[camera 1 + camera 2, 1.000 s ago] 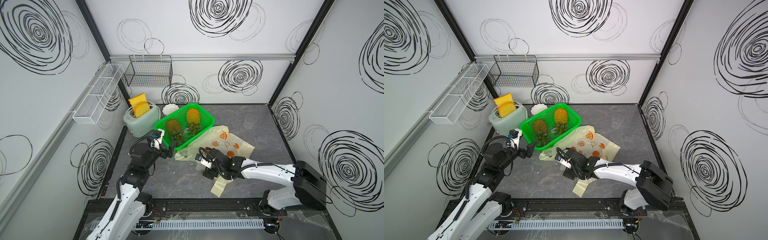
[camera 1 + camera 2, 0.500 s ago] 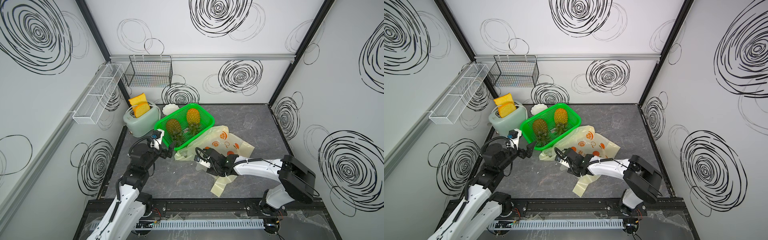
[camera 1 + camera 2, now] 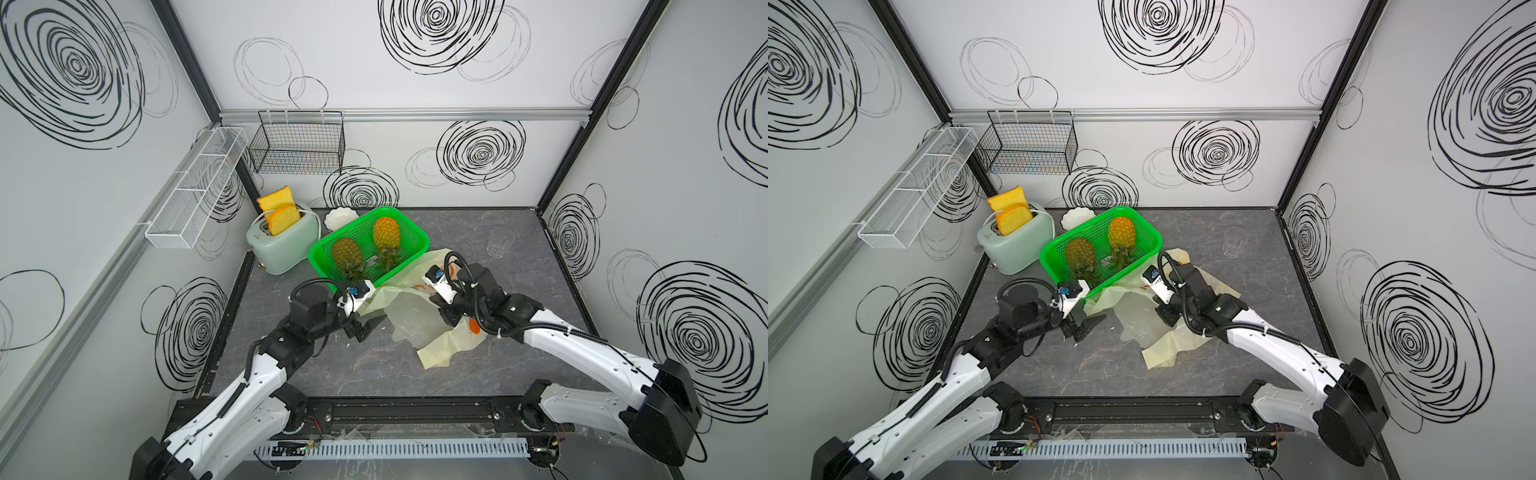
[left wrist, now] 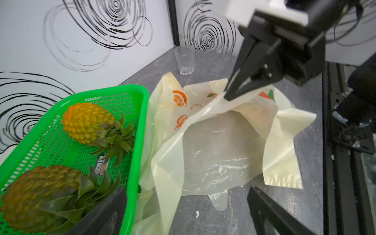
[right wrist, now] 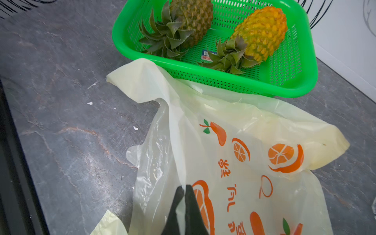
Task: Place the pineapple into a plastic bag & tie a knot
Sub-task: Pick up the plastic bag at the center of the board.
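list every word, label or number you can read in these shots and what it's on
bag: orange characters printed among orange-fruit pictures, seen sideways in the right wrist view; none reads for certain.
tag lying in the basket: barcode with blue and red print, too small to read.
Nothing else shows text that can be read.

Grey marbled tabletop (image 3: 374, 374) carries toaster (image 3: 286, 245), white dish (image 3: 338, 217), green basket (image 3: 411, 237), plastic bag (image 3: 415, 320), clear glass (image 3: 498, 245)
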`<state>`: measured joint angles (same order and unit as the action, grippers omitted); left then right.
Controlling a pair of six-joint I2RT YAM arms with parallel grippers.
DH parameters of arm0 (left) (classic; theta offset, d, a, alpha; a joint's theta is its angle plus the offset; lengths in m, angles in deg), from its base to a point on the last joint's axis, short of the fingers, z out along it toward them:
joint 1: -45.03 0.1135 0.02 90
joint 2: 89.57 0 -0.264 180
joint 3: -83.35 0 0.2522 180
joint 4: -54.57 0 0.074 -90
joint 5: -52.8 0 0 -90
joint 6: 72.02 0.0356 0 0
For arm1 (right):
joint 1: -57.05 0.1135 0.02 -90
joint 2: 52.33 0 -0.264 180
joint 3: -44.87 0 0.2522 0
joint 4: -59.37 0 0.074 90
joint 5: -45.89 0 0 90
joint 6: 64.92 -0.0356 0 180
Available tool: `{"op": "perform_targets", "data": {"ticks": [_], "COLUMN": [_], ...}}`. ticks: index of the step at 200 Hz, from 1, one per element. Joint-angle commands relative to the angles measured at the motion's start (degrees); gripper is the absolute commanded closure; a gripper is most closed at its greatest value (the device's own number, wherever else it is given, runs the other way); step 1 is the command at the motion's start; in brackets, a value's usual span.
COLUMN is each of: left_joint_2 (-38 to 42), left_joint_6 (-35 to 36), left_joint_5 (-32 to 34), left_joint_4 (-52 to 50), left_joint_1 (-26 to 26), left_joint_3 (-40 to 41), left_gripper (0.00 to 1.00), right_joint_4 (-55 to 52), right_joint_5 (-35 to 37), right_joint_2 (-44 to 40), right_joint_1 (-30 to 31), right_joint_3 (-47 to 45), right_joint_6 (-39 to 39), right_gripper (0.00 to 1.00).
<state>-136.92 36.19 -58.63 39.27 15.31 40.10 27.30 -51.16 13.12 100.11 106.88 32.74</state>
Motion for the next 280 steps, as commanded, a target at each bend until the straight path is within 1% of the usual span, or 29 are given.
{"op": "perform_targets", "data": {"ticks": [1, 8, 34, 56, 74, 87, 101, 119, 125, 150, 158, 164, 172, 178, 181, 191, 203, 213, 224, 228, 231, 241, 245, 254, 257, 276, 280], "left_joint_2": [-3.5, -5.0, -10.4, -14.4, -16.9, -17.9, -18.5, -19.0, -19.2, -19.6, -19.7, -19.7, -19.7, -19.6, -19.6, -19.3, -18.8, -18.6, -18.8, -18.9, -19.1, -19.8, -20.0, -20.6, -20.8, -22.0, -22.2], "left_joint_6": [9.6, 9.2, 10.4, 12.3, 13.1, 13.8, 14.5, 15.2, 15.4, 16.2, 16.3, 16.3, 16.0, 15.5, 15.3, 14.2, 10.3, 5.2, -3.0, -6.3, -8.7, -16.4, -18.8, -23.4, -24.9, -32.9, -34.5], "left_joint_5": [11.4, 13.8, 18.3, 20.3, 23.7, 24.6, 24.4, 24.3, 24.4, 22.5, 21.7, 21.1, 20.3, 19.6, 19.2, 17.4, 14.9, 12.5, 10.2, 10.1, 10.3, 11.0, 11.2, 12.6, 13.3, 15.7, 16.0], "left_joint_4": [1.3, 2.8, 6.0, 6.7, 8.8, 10.5, 12.2, 13.0, 12.9, 11.7, 11.3, 10.7, 10.0, 9.6, 9.4, 8.9, 8.8, 9.4, 10.1, 10.5, 10.8, 11.2, 11.1, 10.8, 10.7, 10.4, 10.5], "left_joint_1": [-2.8, -3.5, -5.5, -7.0, -7.5, -7.7, -7.9, -8.1, -8.3, -8.5, -8.5, -8.6, -8.6, -8.6, -8.7, -8.8, -8.8, -8.8, -9.1, -9.3, -9.6, -10.6, -11.0, -12.3, -12.8, -15.4, -15.8], "left_joint_3": [-2.2, -2.5, -3.8, -4.7, -5.1, -5.4, -5.6, -6.1, -6.4, -7.1, -7.4, -7.9, -8.5, -8.8, -9.0, -9.9, -11.2, -12.7, -14.7, -15.3, -15.8, -17.1, -17.5, -18.2, -18.3, -19.0, -19.1], "left_gripper": [0.03, 0.03, 0.03, 0.03, 0.03, 0.00, 0.11, 0.32, 0.35, 0.56, 0.65, 0.75, 0.90, 0.95, 1.00, 1.00, 1.00, 1.00, 1.00, 1.00, 1.00, 1.00, 1.00, 1.00, 1.00, 1.00, 1.00], "right_joint_4": [-4.8, -5.5, -8.2, -9.5, -10.4, -11.1, -11.6, -12.1, -12.4, -13.2, -13.2, -13.4, -13.7, -14.1, -14.2, -14.7, -15.1, -15.3, -15.2, -15.1, -15.2, -15.8, -16.4, -18.7, -19.7, -27.0, -28.7], "right_joint_5": [-6.4, -7.2, -9.7, -11.2, -12.0, -11.9, -11.6, -11.3, -11.1, -11.5, -11.8, -11.8, -11.8, -11.8, -11.7, -11.2, -10.0, -7.4, -3.7, -2.5, -1.7, 1.2, 2.4, 4.6, 5.3, 7.6, 7.9], "right_joint_2": [-0.8, -0.8, -0.8, -1.1, -1.3, -1.8, -2.4, -3.3, -3.6, -5.0, -5.3, -5.4, -5.5, -5.6, -5.6, -5.7, -6.1, -6.5, -7.1, -7.2, -7.5, -8.0, -8.1, -8.1, -7.9, -6.7, -6.4], "right_joint_1": [-1.8, -2.1, -3.5, -4.6, -5.2, -5.5, -6.2, -7.5, -7.9, -9.8, -10.2, -10.3, -10.7, -10.8, -10.9, -11.2, -11.3, -11.3, -11.3, -11.3, -11.3, -11.3, -11.3, -11.3, -11.3, -11.3, -11.3], "right_joint_3": [2.7, 3.3, 5.7, 7.4, 8.2, 8.4, 8.2, 8.0, 8.0, 8.3, 8.4, 8.5, 8.7, 8.9, 9.0, 9.2, 9.3, 9.4, 9.5, 9.5, 9.5, 10.1, 10.6, 12.6, 13.3, 18.6, 19.7], "right_joint_6": [-0.4, -0.2, 0.1, -0.4, -0.5, -0.3, -0.2, 0.0, 0.1, 0.0, 0.0, -0.1, -0.1, -0.1, -0.2, -0.6, -1.9, -4.3, -8.2, -9.8, -10.8, -15.5, -17.6, -22.1, -23.4, -30.0, -31.2], "right_gripper": [1.00, 1.00, 1.00, 1.00, 1.00, 1.00, 1.00, 1.00, 1.00, 1.00, 1.00, 1.00, 1.00, 1.00, 1.00, 1.00, 1.00, 1.00, 1.00, 0.93, 0.89, 0.86, 0.82, 0.61, 0.57, 0.41, 0.39]}}
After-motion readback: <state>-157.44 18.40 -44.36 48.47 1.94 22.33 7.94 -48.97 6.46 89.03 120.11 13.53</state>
